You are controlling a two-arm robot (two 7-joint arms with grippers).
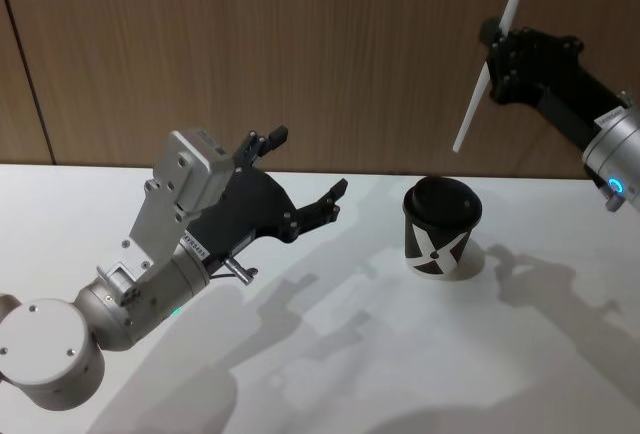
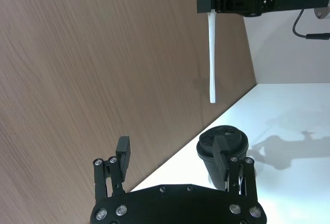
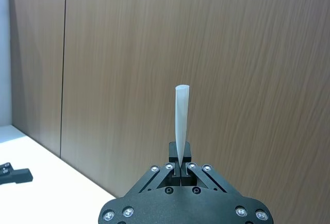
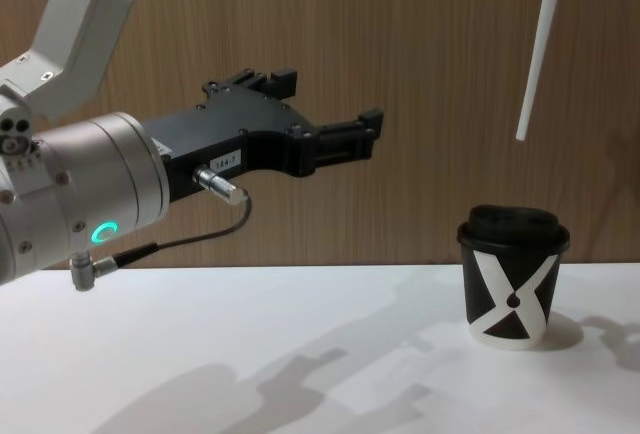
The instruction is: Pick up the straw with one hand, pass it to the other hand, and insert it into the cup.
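Observation:
High at the right, my right gripper (image 1: 497, 46) is shut on the white straw (image 1: 486, 72) near its middle. The straw hangs tilted, its lower end above and slightly right of the cup (image 1: 441, 226). The cup, black with a white X and a domed lid, stands upright on the table. In the chest view the straw (image 4: 532, 54) ends well above the cup (image 4: 510, 276). My left gripper (image 1: 300, 179) is open in the air left of the cup with nothing between its fingers, also seen as the left gripper (image 4: 325, 104). The right wrist view shows the straw (image 3: 181, 115) rising from the shut right gripper (image 3: 180, 166).
The white table (image 1: 330, 354) stretches around the cup, with shadows of both arms on it. A brown wooden wall (image 1: 300, 44) stands close behind the table. A black cable (image 4: 190, 239) loops under the left wrist.

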